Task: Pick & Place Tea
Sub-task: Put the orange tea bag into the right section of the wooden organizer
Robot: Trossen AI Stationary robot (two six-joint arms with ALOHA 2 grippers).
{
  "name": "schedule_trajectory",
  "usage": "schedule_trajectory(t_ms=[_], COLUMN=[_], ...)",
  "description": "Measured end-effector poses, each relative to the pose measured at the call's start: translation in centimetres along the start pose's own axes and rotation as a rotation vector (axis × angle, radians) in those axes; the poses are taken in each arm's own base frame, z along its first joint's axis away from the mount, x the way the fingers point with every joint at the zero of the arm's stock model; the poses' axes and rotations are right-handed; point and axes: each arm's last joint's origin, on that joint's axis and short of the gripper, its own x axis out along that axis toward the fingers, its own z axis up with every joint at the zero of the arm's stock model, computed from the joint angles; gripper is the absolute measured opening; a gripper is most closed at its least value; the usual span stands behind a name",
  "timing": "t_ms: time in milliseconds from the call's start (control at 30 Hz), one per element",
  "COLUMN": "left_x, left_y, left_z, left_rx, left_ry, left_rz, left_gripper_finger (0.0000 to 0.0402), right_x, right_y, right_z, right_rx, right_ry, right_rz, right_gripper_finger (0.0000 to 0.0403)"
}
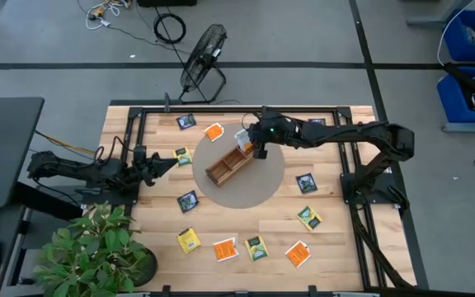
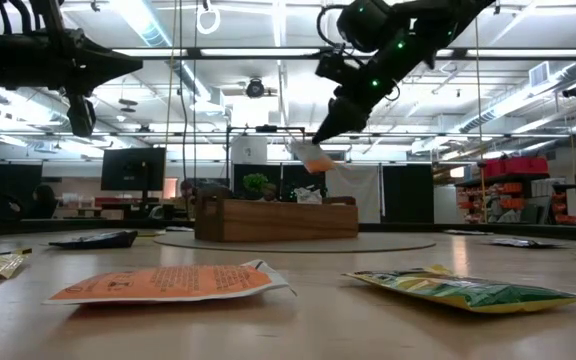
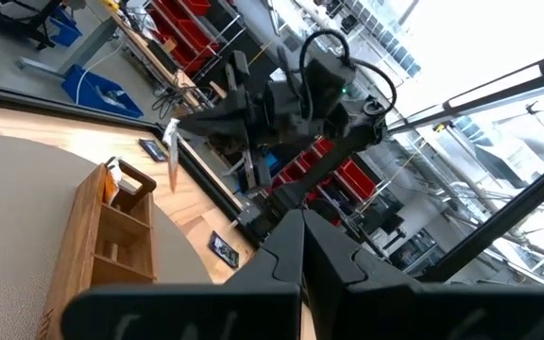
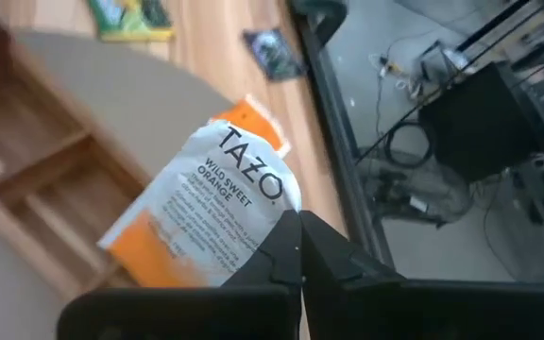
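My right gripper [image 1: 259, 147] hangs over the far right end of the brown wooden tray [image 1: 228, 167], shut on an orange-and-white tea packet [image 4: 206, 212]. In the low view that packet [image 2: 313, 157] hangs above the tray [image 2: 273, 220]. Another packet [image 3: 126, 179] sticks up out of the tray's end compartment. More packets lie flat on the table: orange [image 1: 214, 131], navy [image 1: 188, 200], yellow [image 1: 189, 240], green [image 1: 309, 218]. My left gripper [image 1: 174, 158] waits shut at the table's left, beside a yellowish packet [image 1: 183, 154], touching nothing. My right gripper pinches the orange-and-white packet between its two fingers at one edge [image 4: 274, 231], near a corner. The fingers [image 2: 330, 122] come from above, slanting down. The packet is lifted clear and hangs tilted below the fingertips, over the tray.
The tray sits on a round grey mat [image 1: 266, 186]. A black frame [image 1: 138, 124] runs along the table's edges. A potted plant [image 1: 97, 247] stands at the near left corner, a fan [image 1: 203, 54] on the floor beyond the far edge. Packets [image 1: 256, 247] line the near side.
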Motion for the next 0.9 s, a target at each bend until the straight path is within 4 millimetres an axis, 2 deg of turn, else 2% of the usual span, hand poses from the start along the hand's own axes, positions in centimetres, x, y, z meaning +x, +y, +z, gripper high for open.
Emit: schedule_trajectory(t_ms=[133,467,900], left_x=[0.0,0.0,0.0], left_y=[0.0,0.0,0.1], left_z=[0.1,0.1,0.1], left_rx=[-0.002,-0.001,0.001], left_ry=[-0.012,-0.020,-0.020], left_rz=[0.006,0.017,0.022], left_gripper_finger=[0.0003,0.0003,0.0003], right_x=[0.6,3.4,4.5], right_y=[-0.1,0.7,0.5], right_z=[-0.2,-1.6,-2.4], right_rx=[0.003,-0.010,-0.011], right_ry=[0.006,0.054,0.090], right_rz=[-0.001,0.023,-0.004], right_gripper_finger=[0.0000,0.0000,0.0000])
